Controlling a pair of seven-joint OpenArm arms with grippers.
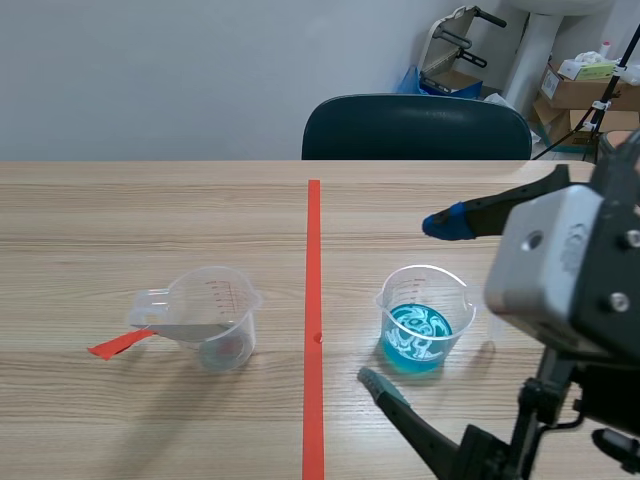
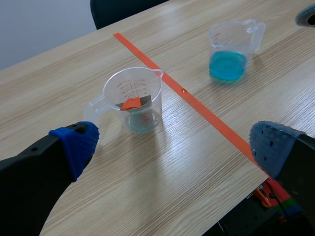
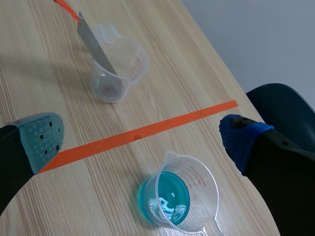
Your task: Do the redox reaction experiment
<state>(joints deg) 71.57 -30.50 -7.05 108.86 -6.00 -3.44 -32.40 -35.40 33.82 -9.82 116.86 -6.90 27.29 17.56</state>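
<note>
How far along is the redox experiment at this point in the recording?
Done: a metal strip leans inside the clear cup, and the second cup holds blue liquid. In hand: nothing. The right gripper is open close to the second cup, and the left gripper is open short of the clear cup. Left: the metal strip and the blue liquid are not yet brought together.

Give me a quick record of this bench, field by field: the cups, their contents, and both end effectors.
Left cup: clear measuring cup, left of the tape line in the scene view
Contents: metal strip leaning inside, orange-tagged end past the rim
Right cup: clear measuring cup, right of the line
Contents: blue liquid
Left end effector: open, holding nothing
Right end effector: open, near the right cup, not touching it
</note>
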